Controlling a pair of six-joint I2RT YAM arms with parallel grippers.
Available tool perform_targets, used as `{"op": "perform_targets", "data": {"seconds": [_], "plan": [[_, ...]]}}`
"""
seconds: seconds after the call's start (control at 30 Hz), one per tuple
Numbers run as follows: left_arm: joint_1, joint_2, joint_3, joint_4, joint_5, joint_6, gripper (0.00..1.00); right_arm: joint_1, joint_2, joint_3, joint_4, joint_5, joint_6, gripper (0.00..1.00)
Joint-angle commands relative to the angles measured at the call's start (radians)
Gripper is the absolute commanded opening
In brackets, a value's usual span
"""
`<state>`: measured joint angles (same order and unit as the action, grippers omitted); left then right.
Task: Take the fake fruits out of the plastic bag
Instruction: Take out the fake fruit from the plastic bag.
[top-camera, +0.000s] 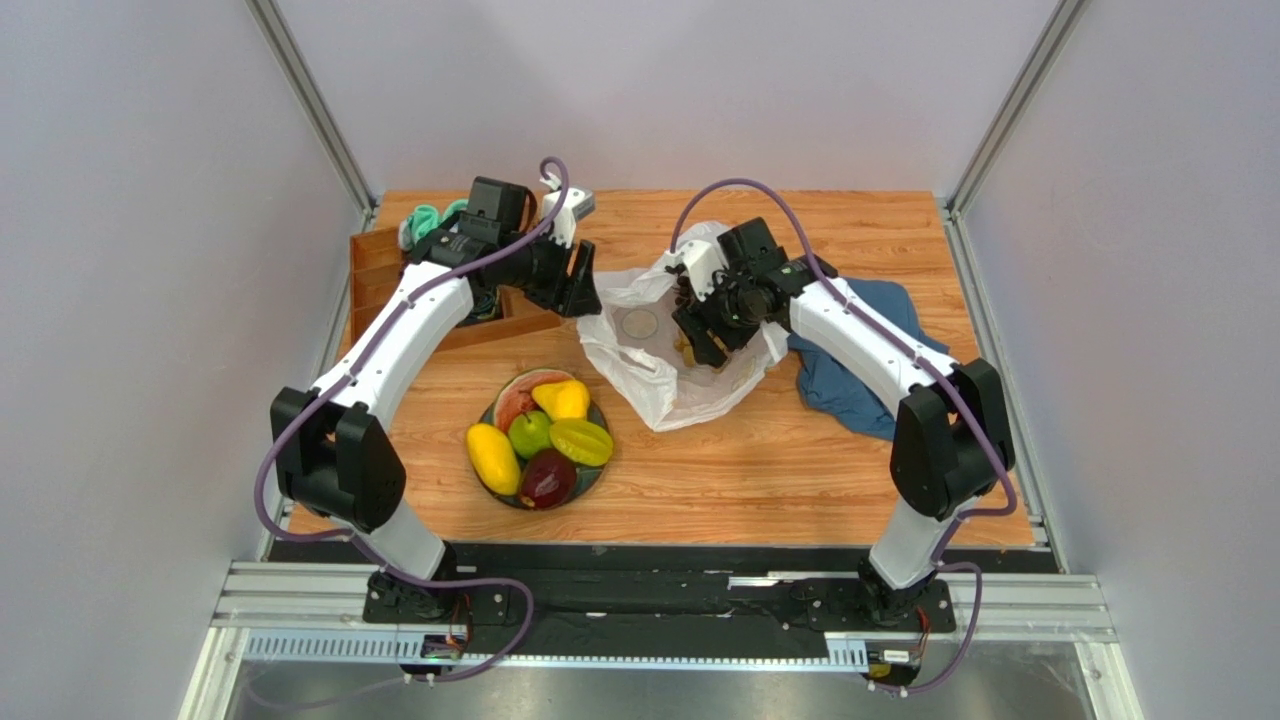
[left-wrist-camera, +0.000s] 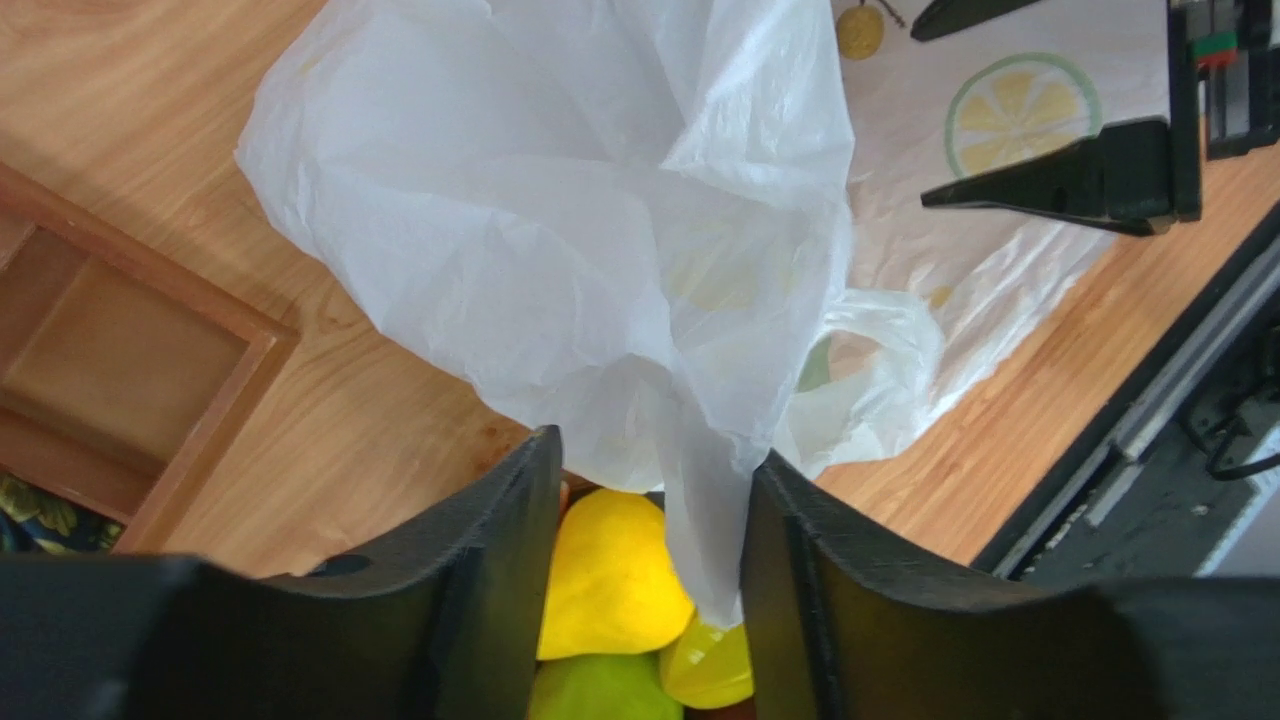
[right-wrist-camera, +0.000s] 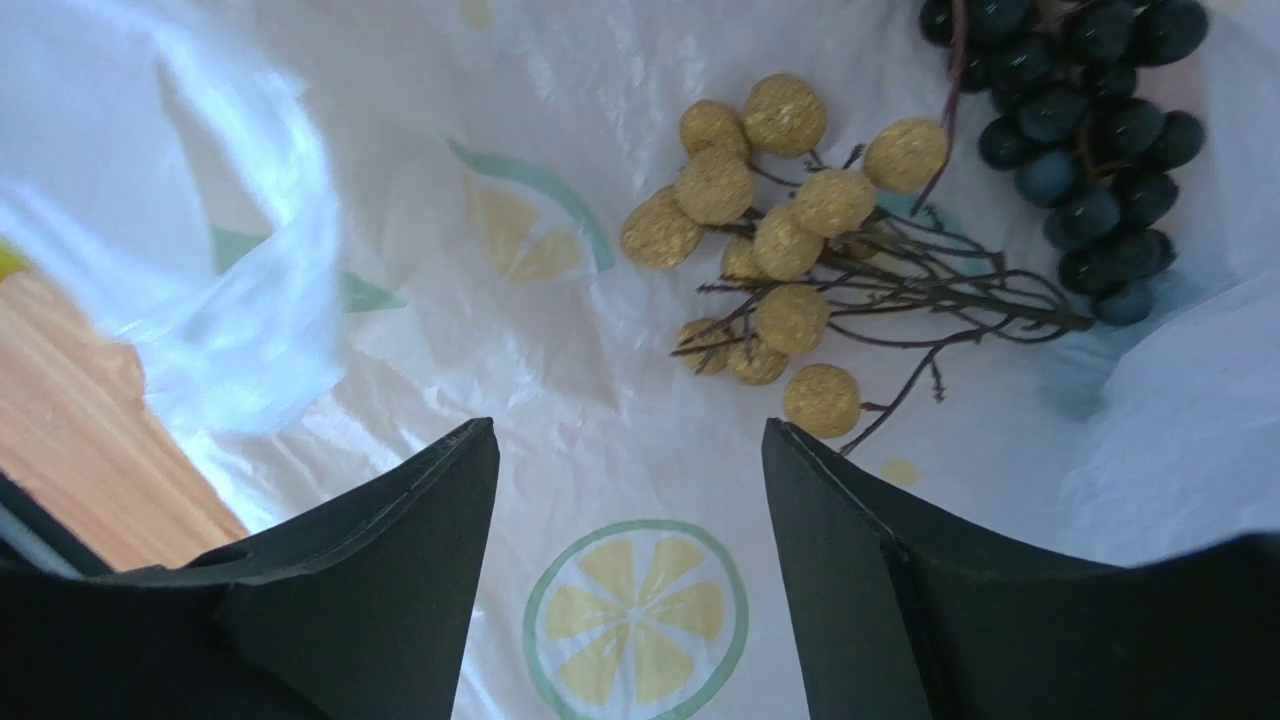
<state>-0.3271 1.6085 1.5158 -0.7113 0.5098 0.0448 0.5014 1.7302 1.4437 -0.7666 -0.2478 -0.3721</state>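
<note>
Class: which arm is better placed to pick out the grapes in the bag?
Right: the right gripper, open, faces the tan grapes inside the plastic bag; the left gripper straddles bag film.

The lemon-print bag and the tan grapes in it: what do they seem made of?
The bag looks like thin white plastic film: crinkled, softly glossy, half see-through. The tan grapes are probably plastic with a matte, gritty coat, on stiff dark stems; I can't be sure.
</note>
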Motion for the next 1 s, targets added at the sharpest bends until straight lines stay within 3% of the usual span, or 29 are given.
{"op": "perform_targets", "data": {"seconds": [0.0, 0.03, 0.07, 0.13, 0.27, 0.33, 0.37, 0.4, 0.5, 0.6, 0.83, 0.97], "plan": [[-0.013, 0.011, 0.047, 0.021, -0.008, 0.036, 0.43, 0.005, 0.078, 0.061, 0.085, 0.080, -0.013, 0.69], [-0.015, 0.014, 0.049, 0.018, -0.007, 0.038, 0.36, 0.005, 0.100, 0.069, 0.108, 0.106, -0.008, 0.70], [-0.020, 0.016, 0.052, 0.016, -0.008, 0.040, 0.15, 0.008, 0.120, 0.090, 0.121, 0.126, -0.001, 0.71], [-0.023, 0.018, 0.053, 0.012, -0.020, 0.041, 0.00, 0.006, 0.190, 0.115, 0.145, 0.181, 0.006, 0.75], [-0.026, 0.019, 0.055, 0.010, -0.031, 0.041, 0.00, 0.006, 0.295, 0.150, 0.202, 0.246, -0.020, 0.78], [-0.026, 0.018, 0.053, 0.010, -0.034, 0.046, 0.00, 0.006, 0.325, 0.144, 0.251, 0.301, -0.048, 0.74], [-0.026, 0.016, 0.052, 0.009, -0.039, 0.044, 0.00, 0.005, 0.333, 0.142, 0.260, 0.312, -0.056, 0.69], [-0.026, 0.014, 0.052, 0.006, -0.040, 0.046, 0.00, 0.006, 0.342, 0.147, 0.265, 0.329, -0.071, 0.57], [-0.026, 0.013, 0.050, 0.009, -0.051, 0.049, 0.00, 0.005, 0.318, 0.120, 0.270, 0.305, -0.093, 0.31], [-0.026, 0.018, 0.053, 0.015, -0.057, 0.049, 0.00, 0.006, 0.230, 0.083, 0.259, 0.205, -0.113, 0.22], [-0.026, 0.073, 0.115, 0.016, -0.063, 0.036, 0.00, 0.011, -0.001, 0.037, 0.122, -0.003, -0.099, 0.17], [-0.026, 0.113, 0.164, 0.013, -0.082, 0.044, 0.00, 0.012, -0.124, 0.026, 0.038, -0.219, -0.105, 0.17]]}}
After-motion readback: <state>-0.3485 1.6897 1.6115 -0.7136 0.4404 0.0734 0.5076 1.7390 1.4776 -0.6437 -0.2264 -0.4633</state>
